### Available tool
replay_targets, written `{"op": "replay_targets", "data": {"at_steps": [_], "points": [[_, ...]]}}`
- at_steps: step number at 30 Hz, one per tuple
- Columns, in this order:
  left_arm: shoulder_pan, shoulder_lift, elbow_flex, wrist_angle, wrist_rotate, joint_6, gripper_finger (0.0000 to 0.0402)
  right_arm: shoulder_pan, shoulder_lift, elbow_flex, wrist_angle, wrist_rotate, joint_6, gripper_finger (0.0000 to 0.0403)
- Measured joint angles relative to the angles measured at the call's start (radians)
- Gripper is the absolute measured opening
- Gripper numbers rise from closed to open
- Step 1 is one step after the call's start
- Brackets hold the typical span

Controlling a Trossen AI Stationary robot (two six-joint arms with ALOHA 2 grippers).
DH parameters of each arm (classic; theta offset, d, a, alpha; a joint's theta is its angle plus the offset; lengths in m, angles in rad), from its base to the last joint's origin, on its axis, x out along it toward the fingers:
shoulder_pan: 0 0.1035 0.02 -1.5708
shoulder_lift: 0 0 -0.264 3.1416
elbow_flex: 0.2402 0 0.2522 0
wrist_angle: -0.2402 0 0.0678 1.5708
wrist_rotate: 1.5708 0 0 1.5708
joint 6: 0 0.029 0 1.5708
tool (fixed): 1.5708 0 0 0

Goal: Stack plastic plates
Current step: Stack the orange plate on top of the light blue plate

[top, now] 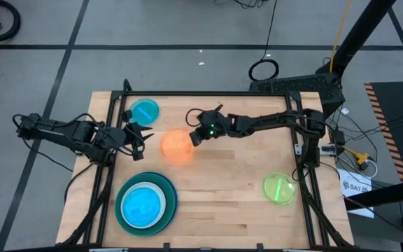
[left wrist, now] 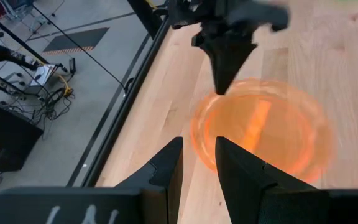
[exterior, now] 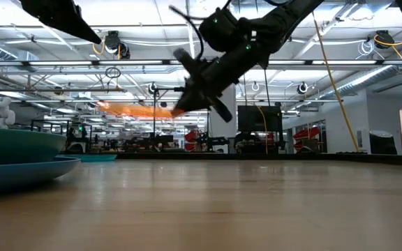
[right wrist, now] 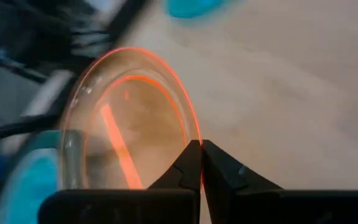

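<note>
Orange plate (top: 177,147) in right gripper (top: 194,138)

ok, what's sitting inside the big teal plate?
A white plate, then a cyan plate on top, nest in the teal plate. Anything beneath the cyan one is covered.

A glossy, see-through orange round plastic plate (top: 177,146) contrasts with the smooth pale wooden tabletop (top: 243,189) and the matt black plastic gripper fingers (right wrist: 219,171).
</note>
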Motion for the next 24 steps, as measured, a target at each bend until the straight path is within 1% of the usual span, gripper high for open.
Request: {"op": "replay_targets", "data": {"at_steps": [2,6,9,17,22,24], "points": [[0.000,0.000,0.000,0.000,0.000,0.000,0.0102,0.021,0.000,0.000,0.057,-0.021,0.012,0.0002],[0.000,0.000,0.000,0.000,0.000,0.000,0.0102,0.078,0.000,0.000,0.155,-0.022,0.042,0.0002],[0.000,0.000,0.000,0.000,0.000,0.011,0.0102,0.127,0.000,0.000,0.186,0.009,0.067,0.0001],[0.000,0.000,0.000,0.001,0.000,0.027,0.0102,0.228,0.010,0.025,0.189,0.157,0.119,0.0001],[0.000,0.000,0.000,0.000,0.000,0.025,0.0102,0.276,0.072,0.134,0.133,0.193,0.124,0.0000],[-0.002,0.000,0.000,-0.002,0.001,0.022,0.0102,0.293,0.110,0.199,0.069,0.193,0.124,0.0000]]}}
